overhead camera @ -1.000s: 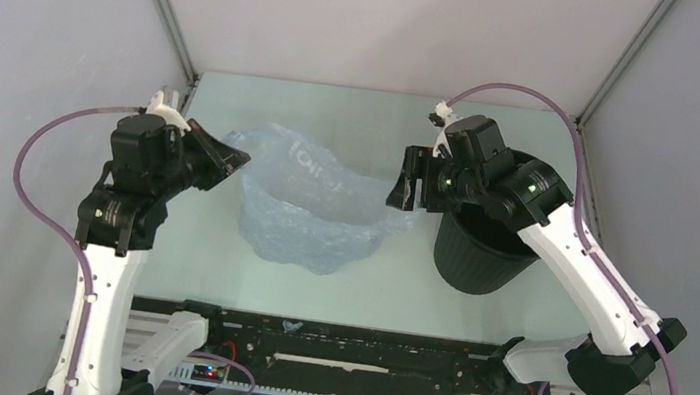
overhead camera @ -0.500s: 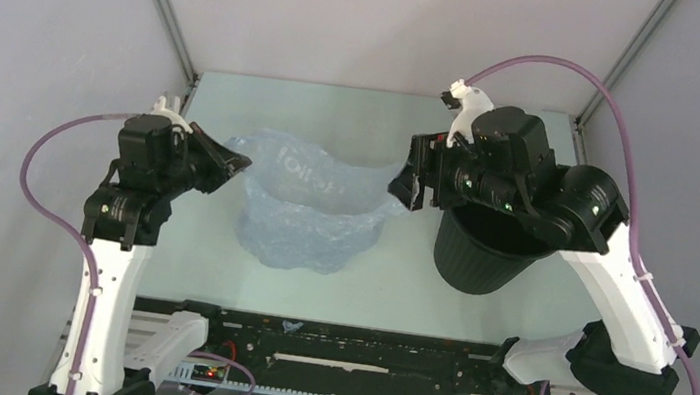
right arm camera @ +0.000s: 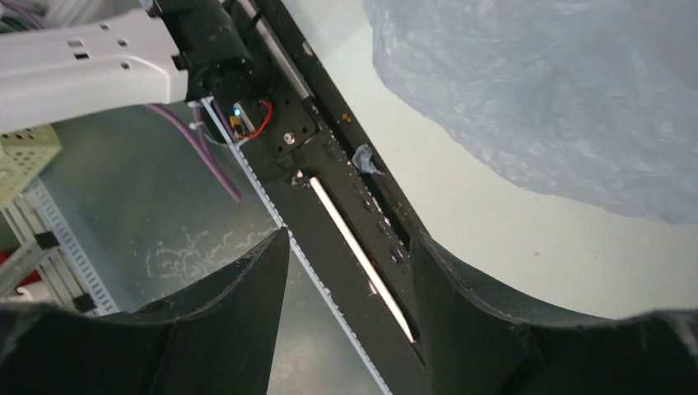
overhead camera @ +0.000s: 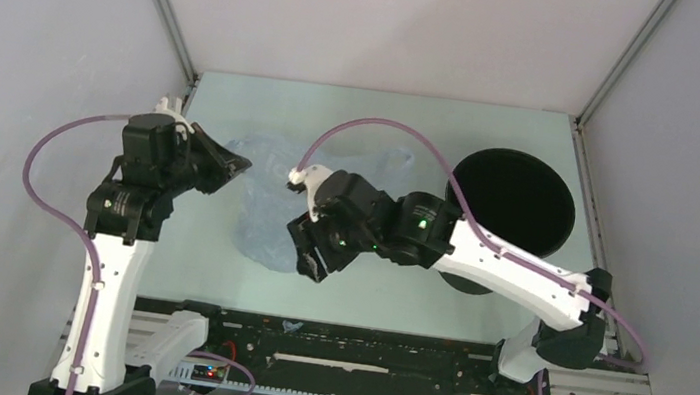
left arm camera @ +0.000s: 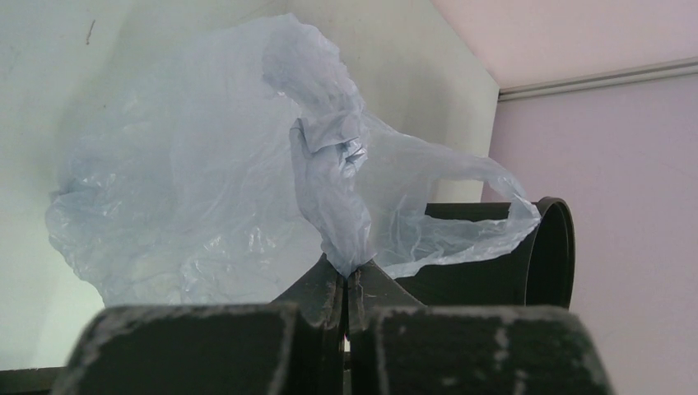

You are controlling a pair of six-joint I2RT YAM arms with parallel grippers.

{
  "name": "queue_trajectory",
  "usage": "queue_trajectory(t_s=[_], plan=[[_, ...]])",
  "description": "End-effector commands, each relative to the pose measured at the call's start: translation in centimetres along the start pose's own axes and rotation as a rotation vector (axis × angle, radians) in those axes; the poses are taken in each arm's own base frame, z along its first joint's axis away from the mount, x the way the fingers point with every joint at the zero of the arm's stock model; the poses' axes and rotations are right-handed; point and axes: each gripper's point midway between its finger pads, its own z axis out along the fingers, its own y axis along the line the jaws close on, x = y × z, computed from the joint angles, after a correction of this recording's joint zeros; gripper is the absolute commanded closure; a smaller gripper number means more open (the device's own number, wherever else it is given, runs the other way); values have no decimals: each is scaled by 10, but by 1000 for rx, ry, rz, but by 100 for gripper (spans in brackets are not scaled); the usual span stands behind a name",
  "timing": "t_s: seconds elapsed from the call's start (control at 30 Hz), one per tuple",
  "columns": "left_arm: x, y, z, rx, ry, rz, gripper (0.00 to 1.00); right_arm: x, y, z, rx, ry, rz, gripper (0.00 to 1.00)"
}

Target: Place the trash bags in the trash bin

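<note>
The pale blue translucent trash bag (overhead camera: pixel 264 209) lies bunched on the table between the arms. My left gripper (overhead camera: pixel 241 160) is shut on its left edge; in the left wrist view the film (left arm camera: pixel 329 206) rises pinched from my closed jaws (left arm camera: pixel 347 278). My right gripper (overhead camera: pixel 311 258) is open and empty, high over the bag's near side. In the right wrist view its fingers (right arm camera: pixel 247 296) frame the table's front edge, with the bag (right arm camera: pixel 560 99) at upper right. The black round trash bin (overhead camera: pixel 518 154) stands open at the right and also shows in the left wrist view (left arm camera: pixel 560 247).
A black rail (overhead camera: pixel 358 345) runs along the table's near edge; it also shows in the right wrist view (right arm camera: pixel 329 156). Grey enclosure walls close in the back and both sides. The right arm's forearm (overhead camera: pixel 509 267) crosses in front of the bin.
My right gripper swung from over the bin left and forward to the bag's near side. The bin's mouth is now uncovered. The left gripper kept its hold.
</note>
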Motion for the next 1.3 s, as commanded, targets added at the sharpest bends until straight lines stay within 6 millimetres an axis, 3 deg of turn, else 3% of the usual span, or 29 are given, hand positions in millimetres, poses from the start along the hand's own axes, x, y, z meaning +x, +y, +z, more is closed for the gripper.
queue_trajectory(t_s=[0.0,0.17,0.27,0.47,0.6,0.73,0.9,1.13,1.27], plan=[[2,-4,-6,39,1,15,100,-23,4,-13,-3,-106,-32,36],[7,-8,-10,77,13,40,100,-28,-42,-35,200,-172,53,36],[6,-7,-11,76,0,44,100,-23,-42,-38,154,-182,52,37],[7,-6,-7,73,8,41,100,16,-8,8,-39,-108,-25,40],[6,0,-6,42,-2,24,100,23,5,33,-112,-50,44,45],[3,11,-7,-19,-36,-8,100,32,-2,63,-22,15,153,45],[4,18,-4,-99,-43,16,100,42,-6,104,93,-27,347,45],[13,30,1,-196,-15,-20,100,95,5,155,272,18,567,46],[16,36,-2,-248,-27,-16,100,119,-11,176,389,-5,651,46]])
